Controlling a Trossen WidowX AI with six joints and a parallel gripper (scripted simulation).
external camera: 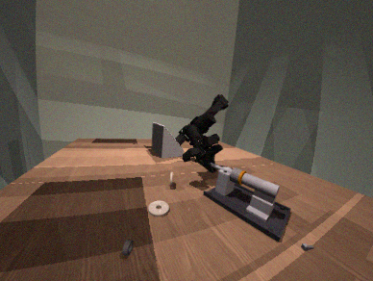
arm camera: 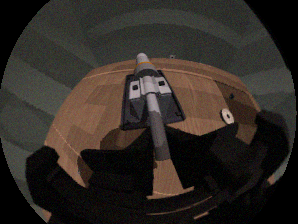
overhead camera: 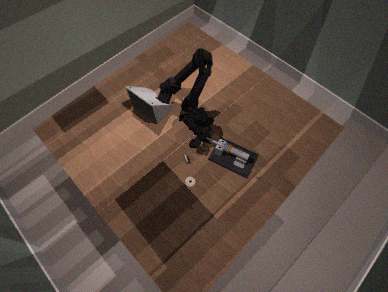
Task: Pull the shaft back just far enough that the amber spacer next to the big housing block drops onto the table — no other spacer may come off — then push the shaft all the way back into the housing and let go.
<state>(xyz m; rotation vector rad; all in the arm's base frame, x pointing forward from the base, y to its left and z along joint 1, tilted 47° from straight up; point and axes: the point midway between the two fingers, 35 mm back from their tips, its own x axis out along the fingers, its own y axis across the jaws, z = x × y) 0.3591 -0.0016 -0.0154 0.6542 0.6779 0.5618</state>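
My gripper (overhead camera: 207,140) (external camera: 211,166) (arm camera: 155,127) is shut on the near end of the grey shaft (overhead camera: 214,143) (external camera: 217,167) (arm camera: 154,106), outside the small pale support block (overhead camera: 220,146) (external camera: 223,182) (arm camera: 148,86). The amber spacer (overhead camera: 229,149) (external camera: 242,177) (arm camera: 144,63) shows as a thin band in the line of the shaft, between a grey cylindrical part (external camera: 235,174) and the big pale cylindrical housing (overhead camera: 240,153) (external camera: 261,186) (arm camera: 141,56). The shaft inside these parts is hidden. No amber piece shows on the table.
The assembly stands on a dark base plate (overhead camera: 225,164) (external camera: 239,207). A pale washer (overhead camera: 190,181) (external camera: 159,208) (arm camera: 227,116) lies beside it. A small upright piece (overhead camera: 187,158) (external camera: 172,181), a dark ring (external camera: 127,247) and a small grey piece (external camera: 308,246) are around it.
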